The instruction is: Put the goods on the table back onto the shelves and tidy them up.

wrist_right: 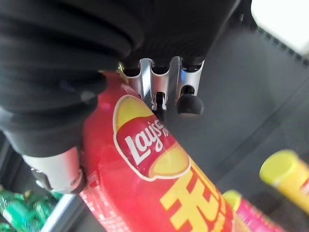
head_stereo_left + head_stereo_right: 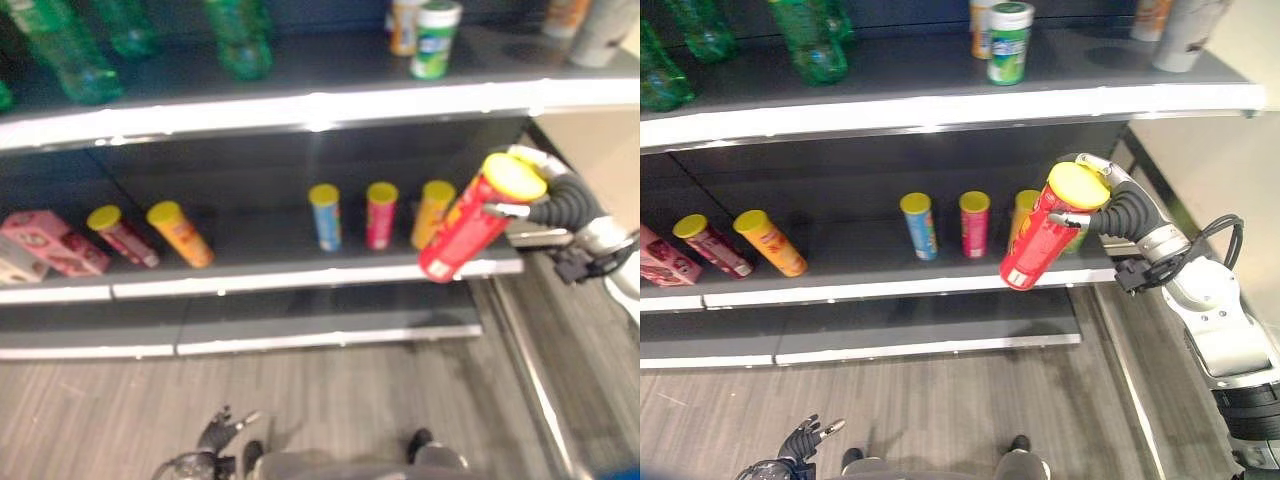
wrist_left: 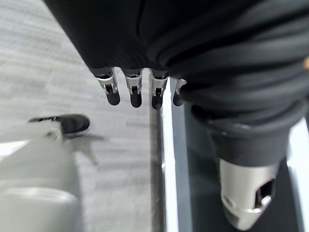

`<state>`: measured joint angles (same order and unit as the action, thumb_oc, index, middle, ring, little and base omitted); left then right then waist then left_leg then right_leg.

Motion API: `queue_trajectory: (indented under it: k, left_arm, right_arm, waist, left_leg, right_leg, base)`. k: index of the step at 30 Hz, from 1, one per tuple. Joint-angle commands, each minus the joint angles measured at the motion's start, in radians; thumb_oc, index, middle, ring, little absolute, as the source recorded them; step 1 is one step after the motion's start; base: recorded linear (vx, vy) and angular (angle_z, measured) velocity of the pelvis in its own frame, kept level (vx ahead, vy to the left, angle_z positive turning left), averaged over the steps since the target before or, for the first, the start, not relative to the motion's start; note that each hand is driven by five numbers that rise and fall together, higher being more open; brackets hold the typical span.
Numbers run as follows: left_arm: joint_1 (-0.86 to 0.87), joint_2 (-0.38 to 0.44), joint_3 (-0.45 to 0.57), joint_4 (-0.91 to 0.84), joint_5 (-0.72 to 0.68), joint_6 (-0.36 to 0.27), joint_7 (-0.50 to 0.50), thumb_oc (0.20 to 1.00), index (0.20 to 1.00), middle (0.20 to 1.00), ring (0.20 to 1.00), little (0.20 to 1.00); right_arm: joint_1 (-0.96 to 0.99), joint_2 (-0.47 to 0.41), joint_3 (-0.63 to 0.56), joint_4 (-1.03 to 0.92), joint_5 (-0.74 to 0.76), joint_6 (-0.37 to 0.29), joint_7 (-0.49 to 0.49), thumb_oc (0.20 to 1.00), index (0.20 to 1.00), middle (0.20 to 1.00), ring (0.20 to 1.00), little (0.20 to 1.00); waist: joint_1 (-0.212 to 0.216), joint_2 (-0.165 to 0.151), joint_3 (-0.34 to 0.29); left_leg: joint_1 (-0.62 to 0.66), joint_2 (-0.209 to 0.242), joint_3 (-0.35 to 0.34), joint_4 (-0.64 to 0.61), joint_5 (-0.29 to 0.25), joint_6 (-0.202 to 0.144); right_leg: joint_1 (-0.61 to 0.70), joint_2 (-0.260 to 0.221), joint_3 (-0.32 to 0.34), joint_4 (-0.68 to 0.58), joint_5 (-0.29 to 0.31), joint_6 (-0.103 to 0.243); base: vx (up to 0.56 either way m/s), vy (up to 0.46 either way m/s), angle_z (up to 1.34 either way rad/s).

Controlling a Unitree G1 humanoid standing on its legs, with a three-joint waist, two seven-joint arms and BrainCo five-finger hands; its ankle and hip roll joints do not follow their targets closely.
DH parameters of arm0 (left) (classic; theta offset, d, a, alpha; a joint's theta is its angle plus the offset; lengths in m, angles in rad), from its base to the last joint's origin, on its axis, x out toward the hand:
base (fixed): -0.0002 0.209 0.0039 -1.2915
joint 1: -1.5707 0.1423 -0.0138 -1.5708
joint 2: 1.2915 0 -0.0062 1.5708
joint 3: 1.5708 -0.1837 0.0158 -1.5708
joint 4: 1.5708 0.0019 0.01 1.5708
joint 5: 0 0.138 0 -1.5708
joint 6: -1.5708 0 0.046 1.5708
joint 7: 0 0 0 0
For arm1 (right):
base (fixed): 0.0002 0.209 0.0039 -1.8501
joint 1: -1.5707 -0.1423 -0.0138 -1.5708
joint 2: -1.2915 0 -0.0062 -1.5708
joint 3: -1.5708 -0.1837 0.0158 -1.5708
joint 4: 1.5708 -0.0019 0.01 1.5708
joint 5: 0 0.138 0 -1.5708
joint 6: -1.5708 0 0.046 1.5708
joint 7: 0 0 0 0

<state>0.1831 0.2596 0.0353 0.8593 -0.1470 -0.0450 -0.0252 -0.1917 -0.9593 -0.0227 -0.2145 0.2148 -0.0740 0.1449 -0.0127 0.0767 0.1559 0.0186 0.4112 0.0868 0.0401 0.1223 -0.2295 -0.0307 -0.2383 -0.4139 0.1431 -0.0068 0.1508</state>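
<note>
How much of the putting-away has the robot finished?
Already on the middle shelf: a blue can, a pink can and an orange can stand upright. In hand: the right hand grips a red can, tilted, by the shelf's right end. Left: standing it in the shelf's gap further left. The left hand hangs low and open.

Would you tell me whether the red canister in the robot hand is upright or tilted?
Tilted: the red cylindrical chip canister with a yellow lid leans, lid up and to the right, in the right robot hand.
</note>
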Motion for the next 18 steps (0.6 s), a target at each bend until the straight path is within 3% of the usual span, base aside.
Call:
queue_trajectory:
  k: [1,2,3,4,5,6,7,9,10,11,12,13,14,18]
  left_arm:
    - [-0.036,0.145,-0.039,-0.04,0.031,-0.02,0.003,1.0,1.0,1.0,1.0,1.0]
    - [-0.047,0.16,-0.05,-0.041,0.043,-0.019,0.008,1.0,1.0,1.0,1.0,1.0]
    - [-0.047,0.16,-0.05,-0.041,0.043,-0.019,0.008,1.0,1.0,1.0,1.0,1.0]
    - [-0.03,0.182,-0.044,-0.063,0.051,-0.019,0.004,1.0,1.0,1.0,1.0,1.0]
    - [-0.011,0.189,-0.015,-0.07,0.038,-0.013,0.011,1.0,1.0,1.0,1.0,1.0]
    - [-0.008,0.19,-0.006,-0.068,0.035,-0.009,0.013,1.0,1.0,1.0,1.0,1.0]
    - [-0.006,0.187,0.006,-0.049,0.031,-0.008,0.017,1.0,1.0,1.0,1.0,1.0]
    - [0.001,0.179,0.007,-0.033,0.032,-0.006,0.023,1.0,1.0,1.0,1.0,1.0]
    - [0.001,0.178,0.009,-0.033,0.032,-0.006,0.023,1.0,1.0,1.0,1.0,1.0]
    - [-0.012,0.157,0.009,-0.012,0.007,-0.007,0.029,1.0,1.0,1.0,1.0,1.0]
    - [-0.012,0.156,0.01,-0.012,0.007,-0.007,0.029,1.0,1.0,1.0,1.0,1.0]
    - [0.003,0.138,0.006,-0.027,0.007,-0.014,0.023,1.0,1.0,1.0,1.0,1.0]
    - [0.001,0.131,0.004,-0.031,0.004,-0.016,0.024,1.0,1.0,1.0,1.0,1.0]
    - [0.004,0.1,-0.012,-0.083,-0.032,-0.016,0.024,1.0,1.0,1.0,1.0,1.0]
  right_arm:
    - [0.013,0.041,-0.063,-0.114,-0.035,-0.029,-0.007,0.2,0.2,0.2,0.2,0.2]
    - [0.019,0.048,-0.059,-0.116,-0.059,-0.027,-0.008,0.2,0.2,0.2,0.2,0.2]
    - [0.019,0.048,-0.059,-0.116,-0.059,-0.027,-0.008,0.2,0.2,0.2,0.2,0.2]
    - [0.035,0.066,-0.057,-0.127,-0.065,-0.017,-0.002,0.2,0.2,0.2,0.2,0.2]
    - [0.005,0.087,-0.013,-0.106,-0.081,-0.021,-0.013,0.2,0.2,0.2,0.2,0.2]
    - [-0.002,0.093,0.001,-0.099,-0.092,-0.021,-0.012,0.2,0.2,0.2,0.2,0.2]
    - [-0.028,0.079,0.026,-0.085,-0.093,-0.012,-0.003,0.2,0.2,0.2,0.2,0.2]
    - [-0.067,0.065,0.062,-0.074,-0.085,-0.017,0.0,0.2,0.2,0.2,0.2,0.2]
    - [-0.07,0.065,0.065,-0.072,-0.085,-0.018,-0.001,0.2,0.2,0.2,0.2,0.2]
    - [-0.113,0.056,0.116,-0.048,-0.079,-0.021,0.0,0.2,0.2,0.2,0.2,0.2]
    - [-0.116,0.056,0.118,-0.046,-0.079,-0.022,-0.001,0.2,0.2,0.2,0.2,0.2]
    - [-0.115,0.05,0.12,-0.045,-0.087,-0.021,-0.001,0.2,0.2,0.2,0.2,0.2]
    - [-0.13,0.044,0.134,-0.033,-0.088,-0.02,-0.001,0.2,0.2,0.2,0.2,0.2]
    - [-0.165,0.039,0.184,-0.014,-0.095,-0.02,-0.006,0.2,0.2,0.2,0.2,0.2]
  waist:
    - [0.026,-0.088,-0.046]
    - [0.026,-0.098,-0.04]
    - [0.026,-0.098,-0.04]
    - [0.032,-0.1,-0.037]
    - [0.049,-0.078,-0.029]
    - [0.044,-0.074,-0.026]
    - [0.034,-0.071,-0.015]
    - [0.04,-0.063,-0.002]
    - [0.039,-0.062,-0.001]
    - [0.04,-0.069,0.023]
    - [0.04,-0.068,0.024]
    - [0.05,-0.085,0.018]
    - [0.055,-0.09,0.018]
    - [0.079,-0.109,0.055]
  left_leg:
    - [0.007,-0.101,0.0,-0.019,-0.124,0.011]
    - [0.006,-0.138,0.003,-0.008,-0.153,0.026]
    - [0.006,-0.138,0.003,-0.008,-0.153,0.026]
    - [0.034,-0.21,0.022,-0.046,-0.186,0.066]
    - [0.09,-0.242,0.063,-0.102,-0.204,0.089]
    - [0.099,-0.255,0.072,-0.12,-0.197,0.1]
    - [0.085,-0.284,0.075,-0.127,-0.17,0.13]
    - [0.087,-0.3,0.083,-0.127,-0.163,0.142]
    - [0.088,-0.299,0.084,-0.127,-0.164,0.141]
    - [0.074,-0.312,0.074,-0.119,-0.153,0.139]
    - [0.076,-0.311,0.075,-0.119,-0.153,0.139]
    - [0.07,-0.327,0.068,-0.112,-0.165,0.135]
    - [0.05,-0.327,0.064,-0.082,-0.177,0.131]
    - [-0.07,-0.287,0.033,0.137,-0.209,0.093]
  right_leg:
    - [0.058,-0.238,0.032,0.016,0.072,0.1]
    - [0.053,-0.281,0.036,0.02,0.155,0.111]
    - [0.053,-0.281,0.036,0.02,0.155,0.111]
    - [0.046,-0.341,0.008,0.014,0.221,0.102]
    - [0.031,-0.35,-0.039,0.061,0.183,0.087]
    - [0.011,-0.321,-0.025,0.098,0.145,0.07]
    - [-0.042,-0.216,0.014,0.145,0.085,0.029]
    - [-0.071,-0.127,-0.001,0.171,0.019,0.001]
    - [-0.072,-0.125,0.0,0.172,0.017,0.0]
    - [-0.098,-0.019,0.033,0.122,-0.025,-0.021]
    - [-0.097,-0.017,0.033,0.121,-0.024,-0.021]
    - [-0.034,0.007,0.04,0.003,-0.031,-0.029]
    - [-0.021,0.02,0.052,-0.025,-0.03,-0.027]
    - [0.02,0.011,0.029,-0.066,-0.034,-0.039]
  base:
    - [0.05,0.332,0.55]
    - [0.05,0.326,0.83]
    - [0.05,0.478,0.52]
    - [0.09,0.673,0.44]
    - [0.09,0.809,-0.01]
    - [-0.01,0.703,-0.26]
    - [-0.06,0.448,-0.5]
    - [-0.05,0.258,-0.35]
    - [-0.05,0.078,-0.09]
    - [-0.03,0.014,0.06]
    - [0.01,-0.022,-0.14]
    - [0.05,-0.065,-0.07]
    - [0.04,-0.094,0.05]
    - [-0.03,-0.033,0.12]
